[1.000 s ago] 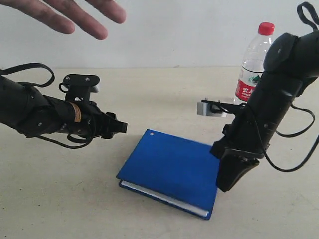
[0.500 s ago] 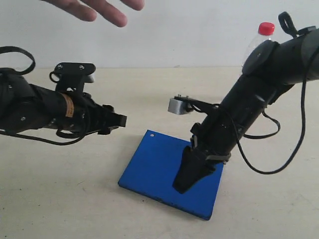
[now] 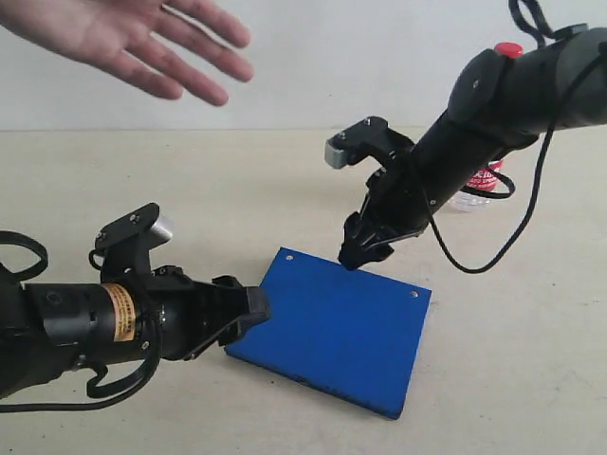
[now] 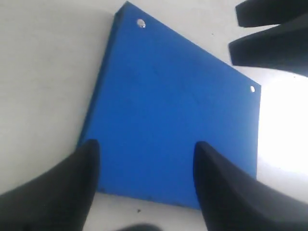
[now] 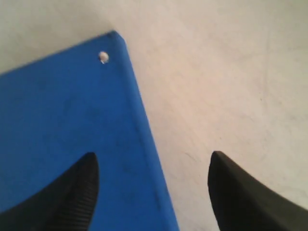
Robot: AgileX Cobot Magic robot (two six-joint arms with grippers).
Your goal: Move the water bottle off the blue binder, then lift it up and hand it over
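The blue binder [image 3: 332,332] lies flat on the table, with silver rivets along its far edge. The water bottle [image 3: 482,185] stands on the table behind my right arm, off the binder; only its red cap and part of its label show. My left gripper [image 3: 254,308] is low at the binder's near-left edge, open and empty. In the left wrist view, the left gripper [image 4: 144,144] frames the binder [image 4: 173,106]. My right gripper [image 3: 355,256] hangs over the binder's far edge, open. In the right wrist view, the right gripper [image 5: 154,155] straddles the edge of the binder [image 5: 62,120], holding nothing.
A person's open hand [image 3: 133,38] hovers at the upper left above the table. The right gripper's dark fingers [image 4: 269,33] show at a corner of the left wrist view. Bare beige tabletop [image 3: 237,190] surrounds the binder.
My right arm swung from the binder's near-right side across to its far edge and its jaws opened. My left arm moved over to the binder's near-left edge. The hand shifted.
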